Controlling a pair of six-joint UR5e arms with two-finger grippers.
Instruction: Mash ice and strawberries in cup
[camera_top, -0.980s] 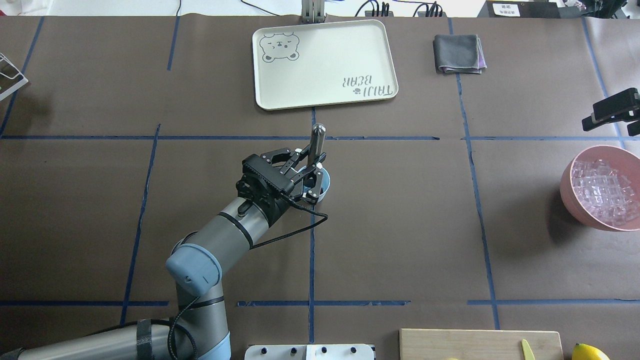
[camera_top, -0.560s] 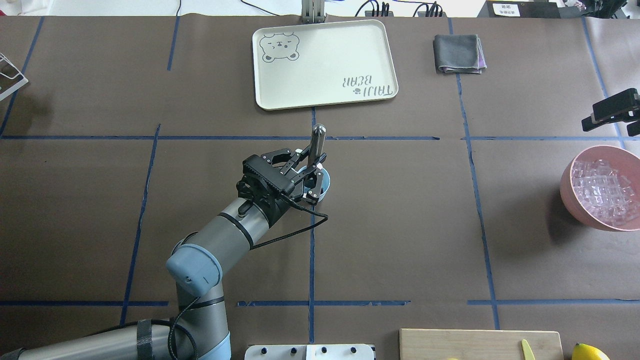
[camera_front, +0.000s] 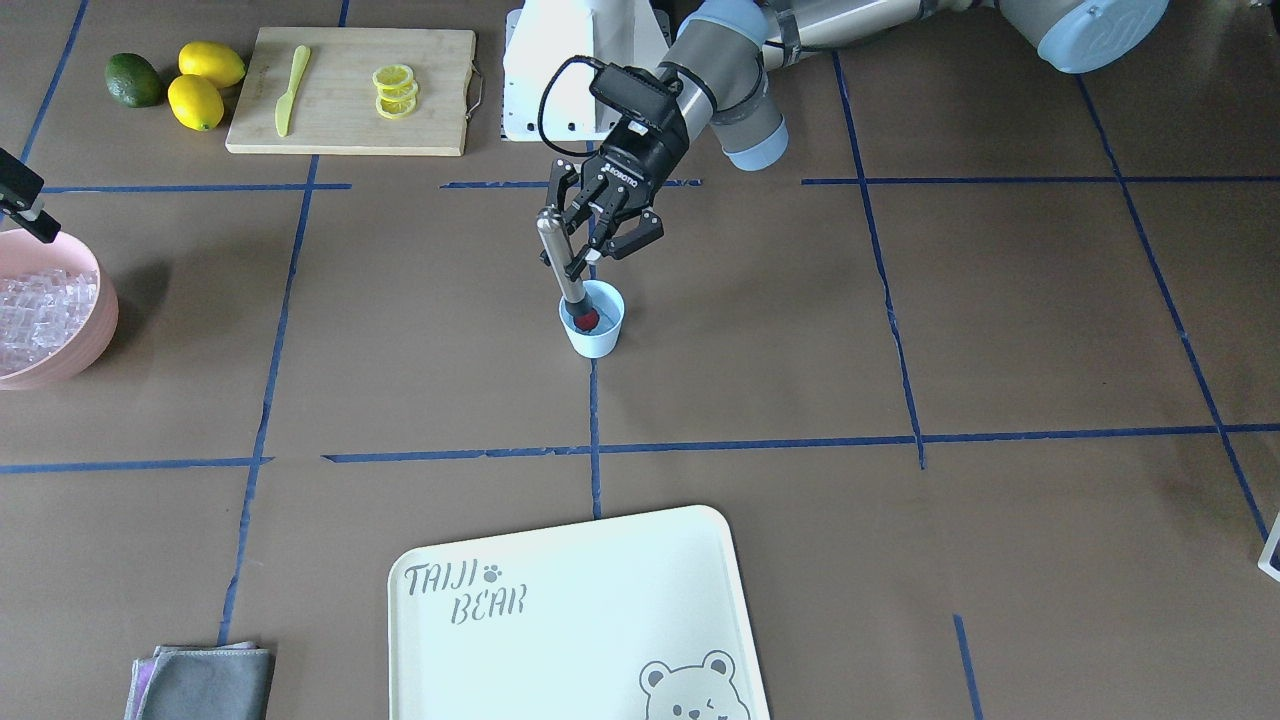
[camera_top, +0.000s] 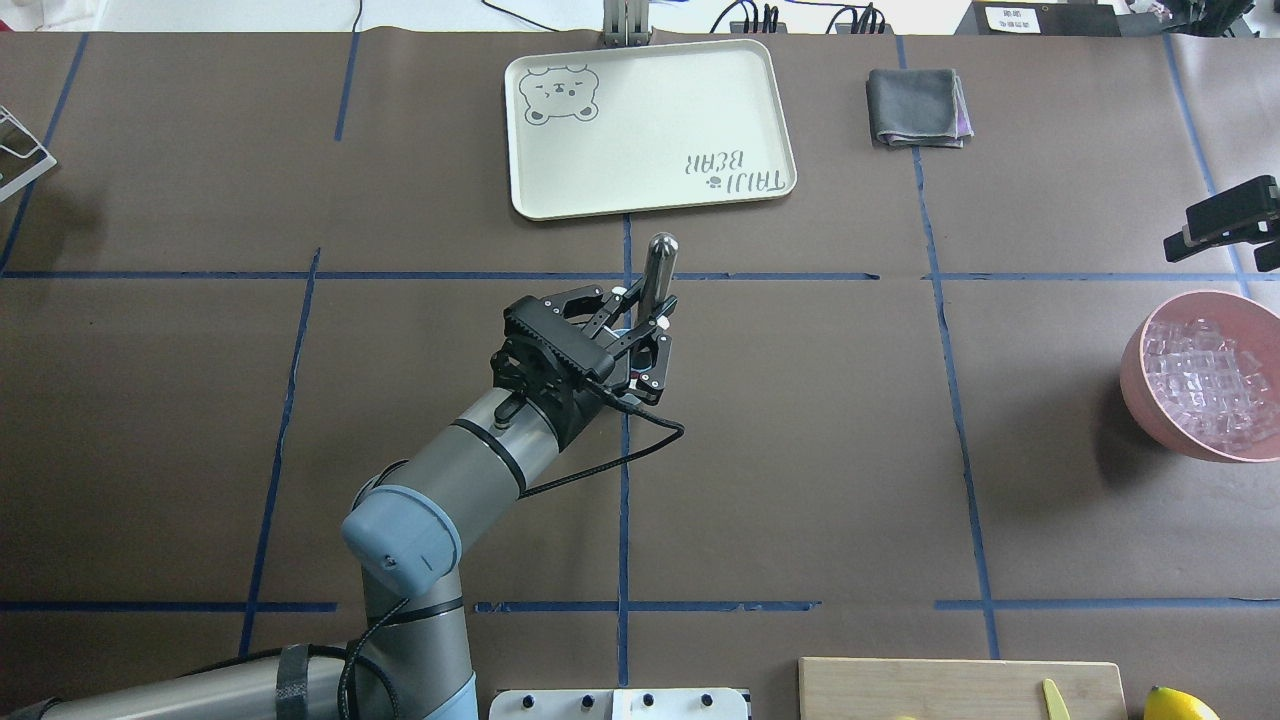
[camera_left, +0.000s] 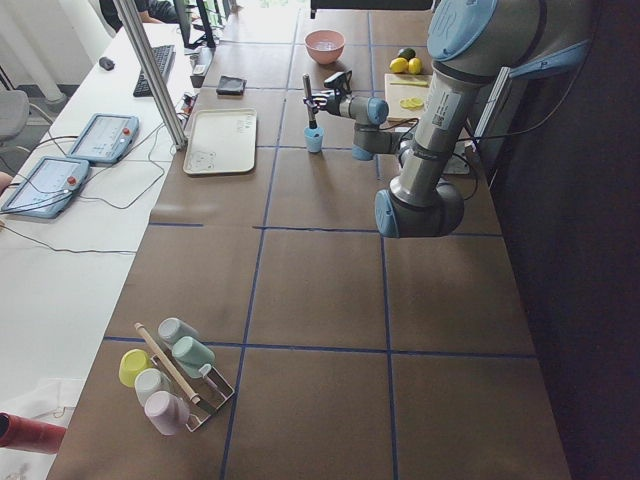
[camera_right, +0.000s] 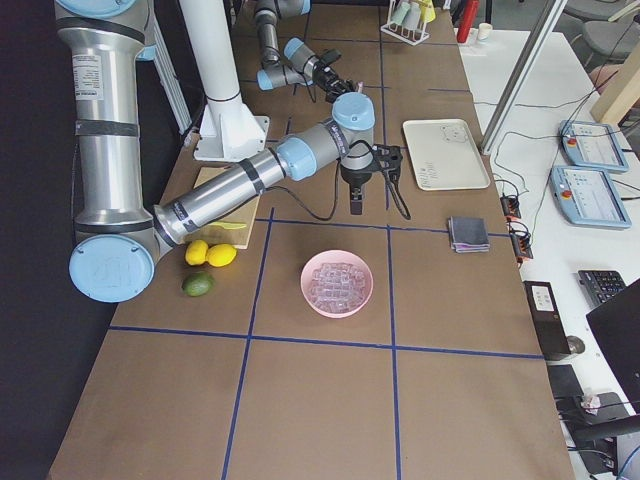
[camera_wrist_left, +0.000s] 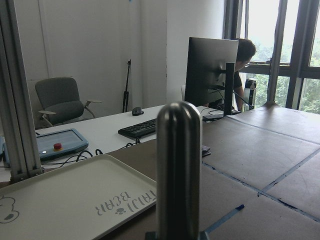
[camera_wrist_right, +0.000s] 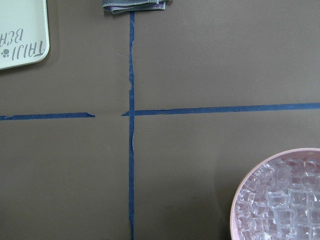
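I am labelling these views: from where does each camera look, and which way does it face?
Front-facing: across the table, facing the robot; left gripper holds pestle in cup.
Overhead: behind the robot, looking forward, down; left arm.
Exterior left: table's left end, along it; left arm near.
Exterior right: opposite end; right arm near, by pink bowl.
Left wrist: level, toward the tray; pestle, barely any gripper.
Right wrist: straight down; no body. Shares the tray.

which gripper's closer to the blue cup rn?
Left. The left gripper sits just above the cup, gripping a metal pestle that dips into it. The right gripper is far off, near the pink bowl at the table's end.
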